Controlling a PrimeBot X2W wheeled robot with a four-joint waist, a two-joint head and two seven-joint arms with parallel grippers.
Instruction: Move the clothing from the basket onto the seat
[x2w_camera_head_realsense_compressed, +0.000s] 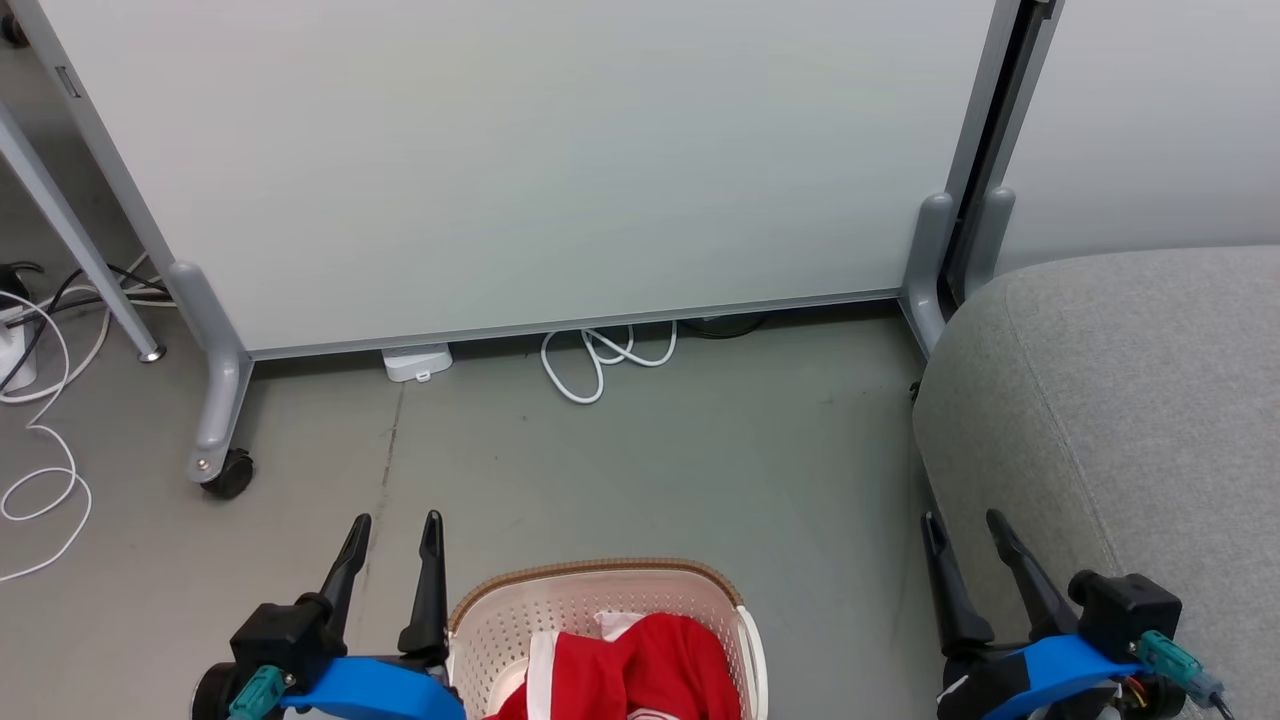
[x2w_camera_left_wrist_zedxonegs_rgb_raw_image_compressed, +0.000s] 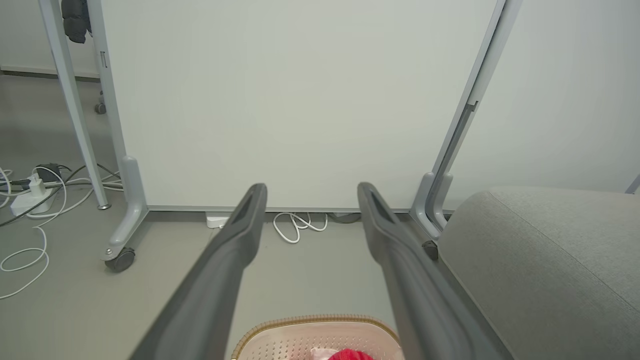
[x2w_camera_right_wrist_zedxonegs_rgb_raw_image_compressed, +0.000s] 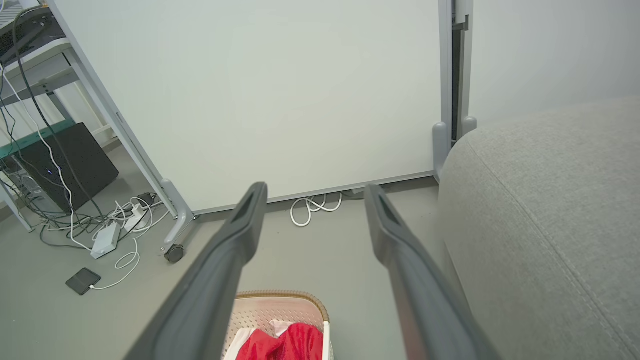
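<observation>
- The left gripper (x2w_camera_head_realsense_compressed: 397, 520) is held high over the floor (x2w_camera_head_realsense_compressed: 700, 460), just beside the basket (x2w_camera_head_realsense_compressed: 600, 568) on its left. Its two dark fingers are spread wide, with nothing between them.
- The right gripper (x2w_camera_head_realsense_compressed: 962, 518) stands equally wide and empty, held in the air clear of the seat (x2w_camera_head_realsense_compressed: 1130, 400).
- The basket stands upright on the grey floor between the two grippers, much nearer the left one.
- The clothing (x2w_camera_head_realsense_compressed: 650, 670) lies bunched inside the basket, red with a white panel showing along one side.
- The seat sits to the right of the basket, with a strip of floor between them.
- Beyond the basket stands a pale panel (x2w_camera_head_realsense_compressed: 560, 160) on grey legs, the left leg ending in a black caster (x2w_camera_head_realsense_compressed: 228, 474).
- A white cable (x2w_camera_head_realsense_compressed: 600, 360) lies looped under the panel's lower edge, with a small white box (x2w_camera_head_realsense_compressed: 416, 361) beside it.
- More cables (x2w_camera_head_realsense_compressed: 40, 440) trail over the floor at the far left.
</observation>
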